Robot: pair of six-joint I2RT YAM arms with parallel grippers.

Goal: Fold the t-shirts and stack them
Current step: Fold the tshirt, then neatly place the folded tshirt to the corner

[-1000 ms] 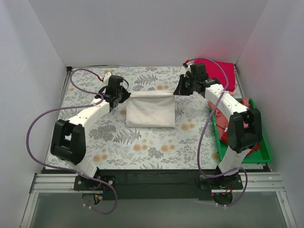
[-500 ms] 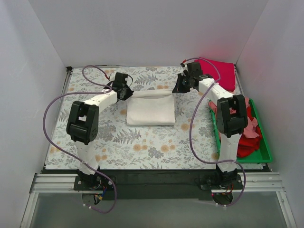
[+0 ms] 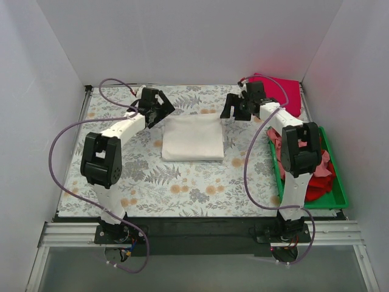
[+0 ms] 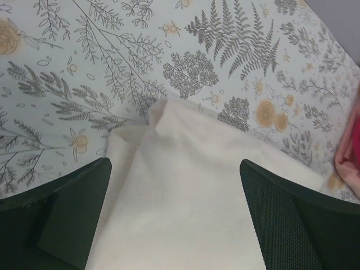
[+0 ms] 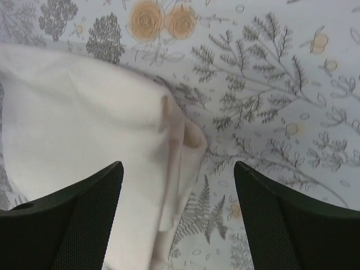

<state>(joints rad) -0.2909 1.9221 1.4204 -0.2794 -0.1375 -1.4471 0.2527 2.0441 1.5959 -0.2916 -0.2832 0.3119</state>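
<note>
The far edge of the cream-white t-shirt (image 3: 193, 137) is now let go and lies flat at mid-surface (image 3: 182, 182); left tool (image 3: 161, 111) and right tool (image 3: 230, 111) are spread wide, empty, over its far corners; both corners are best regripped evenly before the next fold.

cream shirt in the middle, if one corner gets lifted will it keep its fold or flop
Probably floppy: the cream shirt lies in soft layers with loose edges at its corner, so a one-corner lift would likely unfold it. It looks thin and light, so a push would likely bunch it on the tablecloth rather than slide it whole.
</note>
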